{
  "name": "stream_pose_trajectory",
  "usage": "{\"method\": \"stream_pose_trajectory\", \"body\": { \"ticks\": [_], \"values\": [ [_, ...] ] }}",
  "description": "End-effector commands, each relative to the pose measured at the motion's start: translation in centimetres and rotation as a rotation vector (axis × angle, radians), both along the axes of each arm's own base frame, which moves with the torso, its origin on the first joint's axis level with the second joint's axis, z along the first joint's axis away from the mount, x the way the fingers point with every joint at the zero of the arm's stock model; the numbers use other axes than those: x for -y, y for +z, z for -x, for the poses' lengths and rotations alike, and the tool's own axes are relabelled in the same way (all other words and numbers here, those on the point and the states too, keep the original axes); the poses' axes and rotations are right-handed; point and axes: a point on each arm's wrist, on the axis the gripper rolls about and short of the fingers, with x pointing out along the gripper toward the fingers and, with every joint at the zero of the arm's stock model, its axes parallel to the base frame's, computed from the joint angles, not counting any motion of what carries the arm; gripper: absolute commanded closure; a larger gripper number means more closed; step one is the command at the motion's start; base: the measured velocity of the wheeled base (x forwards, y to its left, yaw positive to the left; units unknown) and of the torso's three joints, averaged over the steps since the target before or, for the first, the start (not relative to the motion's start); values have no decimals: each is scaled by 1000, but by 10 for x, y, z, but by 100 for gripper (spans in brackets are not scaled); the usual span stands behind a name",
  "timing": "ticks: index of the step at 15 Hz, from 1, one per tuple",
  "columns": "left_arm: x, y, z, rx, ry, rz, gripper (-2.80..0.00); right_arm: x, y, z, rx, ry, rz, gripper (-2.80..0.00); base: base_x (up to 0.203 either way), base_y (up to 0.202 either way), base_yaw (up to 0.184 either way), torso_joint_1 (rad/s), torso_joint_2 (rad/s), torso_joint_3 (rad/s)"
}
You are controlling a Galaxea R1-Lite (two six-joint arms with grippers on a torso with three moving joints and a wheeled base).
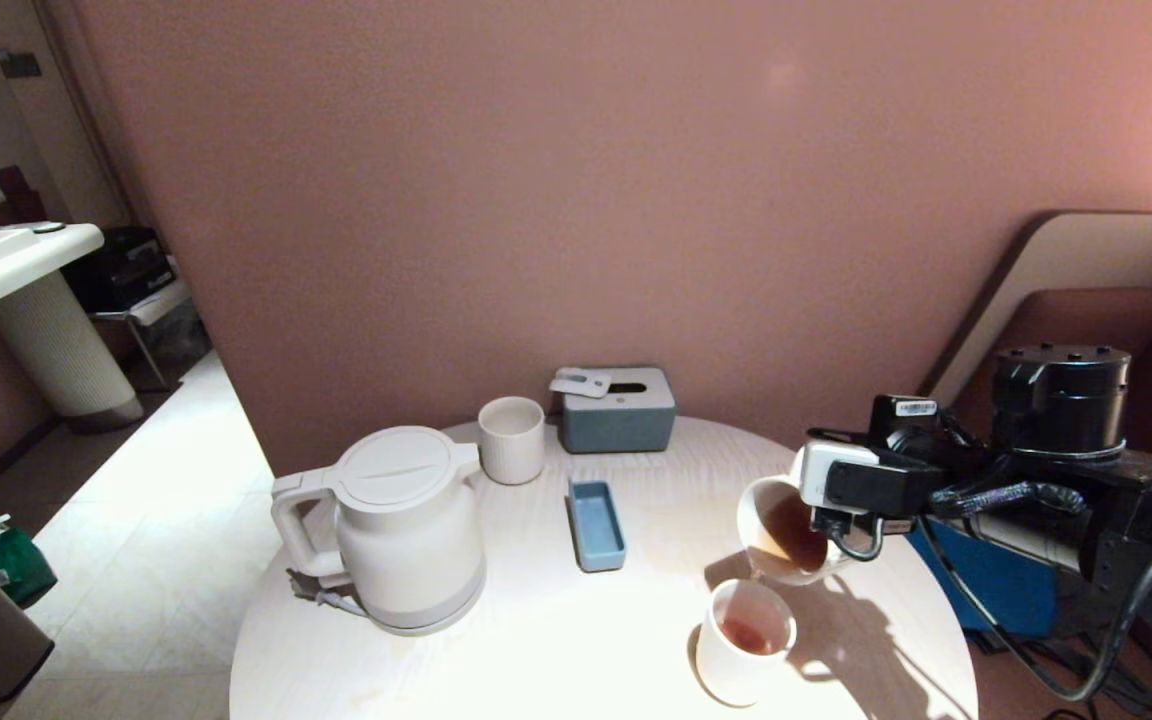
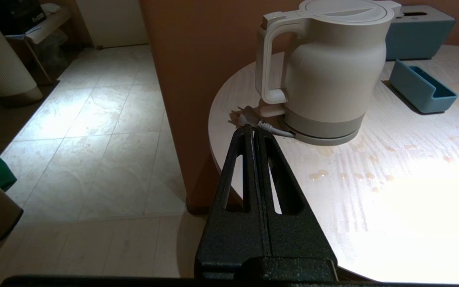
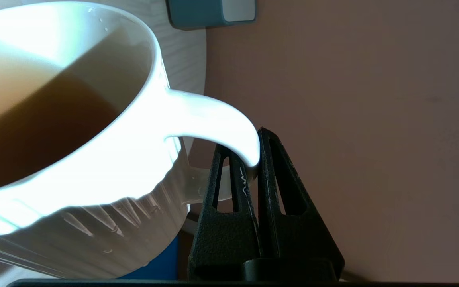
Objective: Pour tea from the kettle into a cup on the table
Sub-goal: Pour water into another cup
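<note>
The cream-white kettle (image 1: 406, 530) (image 2: 333, 71) stands upright on its grey base at the left of the round table (image 1: 586, 640) (image 2: 412, 191). My right gripper (image 3: 247, 141) is shut on the loop handle of the ribbed white cup (image 1: 774, 520) (image 3: 94, 167), which it holds above the table's right side. The cup is tilted and holds brown tea (image 1: 798, 535) (image 3: 34, 139). Its lip hangs over a smooth white cup (image 1: 744, 645) that has a little tea in it. My left gripper (image 2: 252, 128) is shut and empty by the table's left edge, near the kettle's plug (image 2: 248, 118).
A ribbed handleless tumbler (image 1: 511, 440), a grey-blue tissue box (image 1: 619, 410) and a small blue tray (image 1: 596, 523) stand behind the middle of the table. Spilled drops (image 2: 357, 175) dot the tabletop near the kettle. The pink wall is close behind, and tiled floor lies to the left.
</note>
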Motion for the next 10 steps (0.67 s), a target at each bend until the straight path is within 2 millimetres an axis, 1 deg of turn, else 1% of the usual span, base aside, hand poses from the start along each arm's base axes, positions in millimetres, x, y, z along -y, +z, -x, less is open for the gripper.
{"method": "stream_pose_trajectory", "body": {
  "ticks": [1, 10],
  "values": [
    [0, 0, 0, -1, 0, 0, 0, -1, 4, 3, 25, 8, 27, 0, 0, 0, 0, 0, 0, 0],
    [0, 0, 0, -1, 0, 0, 0, -12, 6, 11, 46, 45, 64, 0, 0, 0, 0, 0, 0, 0]
  ]
}}
